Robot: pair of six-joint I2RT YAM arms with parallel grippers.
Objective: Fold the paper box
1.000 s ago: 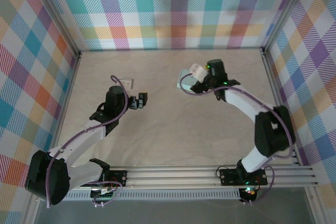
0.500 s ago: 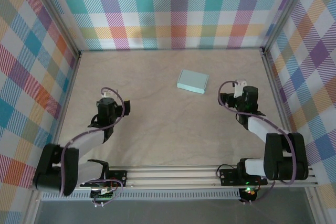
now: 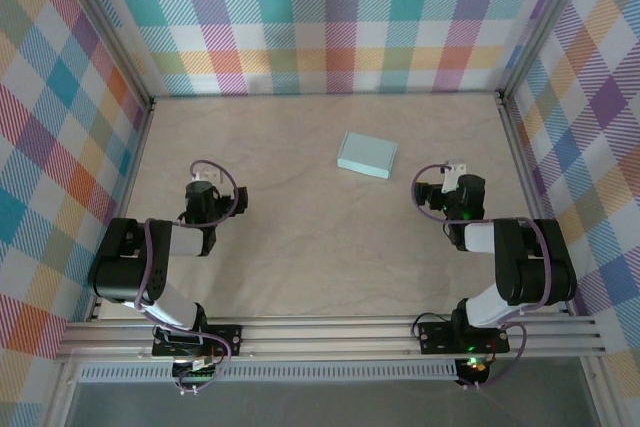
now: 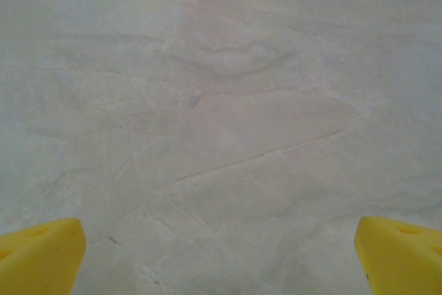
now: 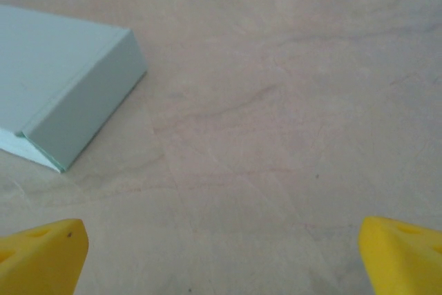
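The paper box (image 3: pixel 367 155) is found closed up as a shallow rectangle, lying flat on the table (image 3: pixel 290 247) toward the far side, right of centre, touched by neither arm. The left gripper (image 4: pixel 221 257) is seen with jaws spread wide over bare table, nothing held. The right gripper (image 5: pixel 221 253) is likewise wide and empty, the box lying ahead to its left, apart from it.

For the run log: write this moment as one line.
paper box: box-shaped, lying free | left gripper: open, empty | right gripper: open, empty, apart from box
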